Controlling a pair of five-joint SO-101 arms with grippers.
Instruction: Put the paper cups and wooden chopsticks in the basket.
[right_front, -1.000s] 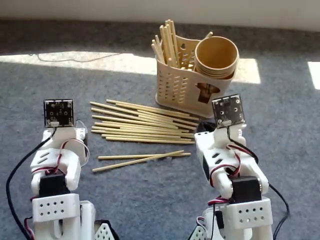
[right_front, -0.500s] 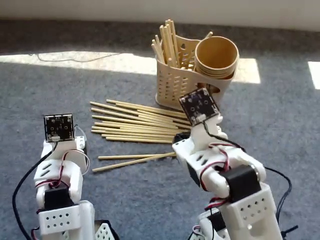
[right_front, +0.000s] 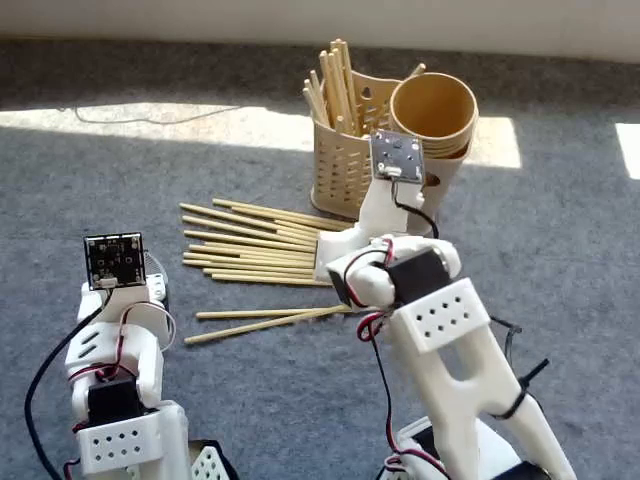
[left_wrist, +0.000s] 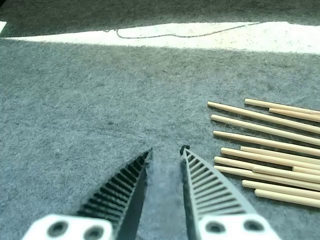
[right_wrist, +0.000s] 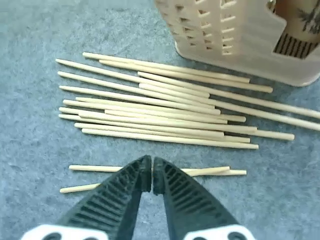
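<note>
We are in the chopstick step. The paper cups (right_front: 432, 110) already sit stacked in the basket (right_front: 340, 170) beside some upright chopsticks (right_front: 335, 80), while the loose chopsticks (right_front: 265, 255) lie piled on the carpet (right_front: 120, 180) in front of it. Our right hand (right_wrist: 151, 162) hangs over the two stray sticks (right_wrist: 210, 172) nearest us, its jaws together and empty. Our left hand (left_wrist: 166, 150) sits low near the pile's ends, jaws slightly apart, holding nothing. Next, we judge, the right hand must spread, drop over a stick and close.
</note>
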